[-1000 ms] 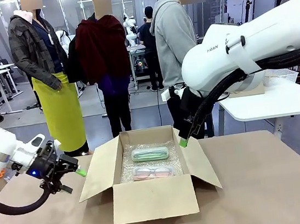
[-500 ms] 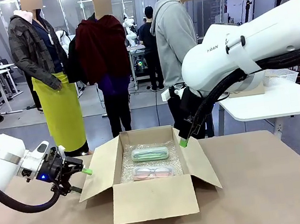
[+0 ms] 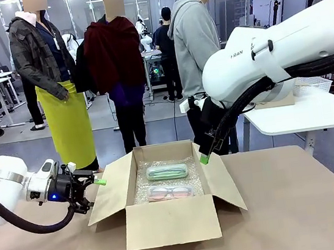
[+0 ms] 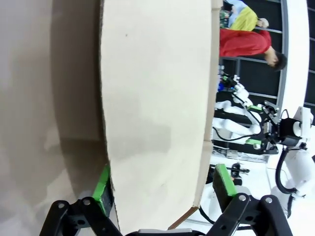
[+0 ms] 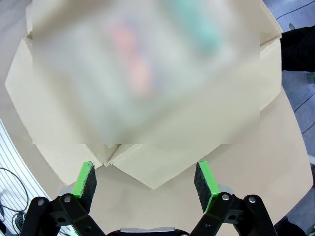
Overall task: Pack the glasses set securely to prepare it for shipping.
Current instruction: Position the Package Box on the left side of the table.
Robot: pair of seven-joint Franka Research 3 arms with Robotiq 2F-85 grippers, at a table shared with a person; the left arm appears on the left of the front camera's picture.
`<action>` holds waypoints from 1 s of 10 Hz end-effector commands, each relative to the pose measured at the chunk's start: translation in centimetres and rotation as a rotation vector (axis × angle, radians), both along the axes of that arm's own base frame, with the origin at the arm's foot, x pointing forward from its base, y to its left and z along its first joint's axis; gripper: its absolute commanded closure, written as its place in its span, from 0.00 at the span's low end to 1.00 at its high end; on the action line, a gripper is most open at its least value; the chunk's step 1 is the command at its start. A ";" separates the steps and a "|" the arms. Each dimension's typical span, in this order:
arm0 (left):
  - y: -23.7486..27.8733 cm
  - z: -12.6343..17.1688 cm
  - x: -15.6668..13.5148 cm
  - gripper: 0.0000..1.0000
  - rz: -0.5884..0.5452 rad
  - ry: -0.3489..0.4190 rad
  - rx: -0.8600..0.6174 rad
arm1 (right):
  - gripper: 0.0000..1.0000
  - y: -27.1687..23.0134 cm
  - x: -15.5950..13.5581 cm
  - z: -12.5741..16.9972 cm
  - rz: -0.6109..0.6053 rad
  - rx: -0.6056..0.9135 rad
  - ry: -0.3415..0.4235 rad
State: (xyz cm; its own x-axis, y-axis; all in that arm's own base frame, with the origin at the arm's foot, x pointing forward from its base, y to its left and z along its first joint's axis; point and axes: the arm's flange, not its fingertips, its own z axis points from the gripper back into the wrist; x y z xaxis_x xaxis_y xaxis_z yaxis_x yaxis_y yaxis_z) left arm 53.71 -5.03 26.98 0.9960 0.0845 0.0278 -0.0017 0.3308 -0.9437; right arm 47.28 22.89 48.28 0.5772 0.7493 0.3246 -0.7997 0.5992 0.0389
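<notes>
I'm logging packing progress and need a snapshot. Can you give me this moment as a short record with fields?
box: cardboard box, all flaps open, on the table
lining: bubble wrap inside the box
mint case: mint-green case, farther in the box
pink case: pink-tinted case, nearer in the box
left hand: left hand, open, fingers either side of the left flap
right hand: right hand, open, above the right flap

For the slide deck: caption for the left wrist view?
Left gripper, jaws open, straddles the cardboard box's side flap.
</notes>
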 end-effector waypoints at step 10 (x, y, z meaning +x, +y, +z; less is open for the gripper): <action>2.1 1.2 -0.6 1.00 -0.003 -0.100 -0.144 | 0.00 0.0 -0.1 0.1 -0.003 -0.014 0.004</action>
State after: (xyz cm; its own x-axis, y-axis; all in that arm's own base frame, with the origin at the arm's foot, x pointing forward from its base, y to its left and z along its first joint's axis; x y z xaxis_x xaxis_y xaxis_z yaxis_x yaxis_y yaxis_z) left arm 53.79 -2.70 28.00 0.9921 0.0917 0.0854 0.0633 0.2218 -0.9730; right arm 47.28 22.90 48.28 0.5772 0.7493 0.3246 -0.7997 0.5992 0.0389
